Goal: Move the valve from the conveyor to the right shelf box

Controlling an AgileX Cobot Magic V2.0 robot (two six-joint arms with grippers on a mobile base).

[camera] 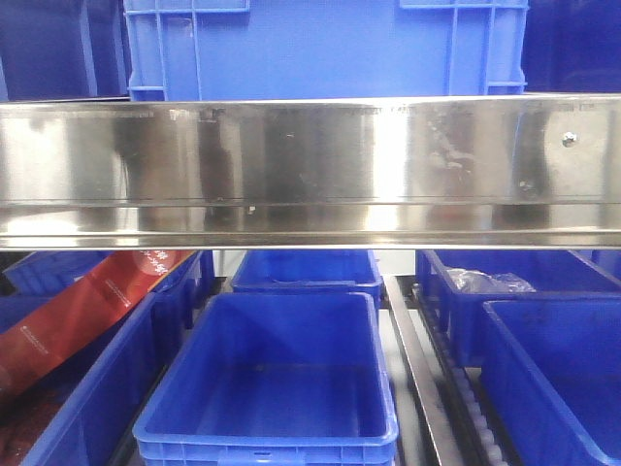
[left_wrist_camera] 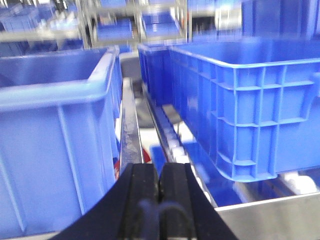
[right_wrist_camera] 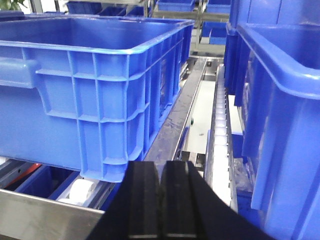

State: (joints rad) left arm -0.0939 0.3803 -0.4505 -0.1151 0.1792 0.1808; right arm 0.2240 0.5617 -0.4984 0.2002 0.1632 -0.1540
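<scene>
No valve and no conveyor show in any view. The front view faces a shelf of open blue boxes: a middle one [camera: 272,379] that looks empty, and two on the right [camera: 558,369], [camera: 505,291]. No gripper shows there. My left gripper [left_wrist_camera: 159,170] is shut with nothing between its black fingers. It points between a blue box on its left [left_wrist_camera: 50,150] and one on its right [left_wrist_camera: 260,110]. My right gripper [right_wrist_camera: 160,167] is shut and empty. It points down a gap between a blue box on its left [right_wrist_camera: 90,85] and another on its right [right_wrist_camera: 285,100].
A wide steel rail [camera: 310,165] crosses the front view, with a blue crate [camera: 325,49] above it. A red bag [camera: 78,311] lies at the lower left. A clear plastic bag [camera: 490,282] lies in the back right box. A white roller track [right_wrist_camera: 220,125] and steel shelf edges [right_wrist_camera: 45,217] lie near the grippers.
</scene>
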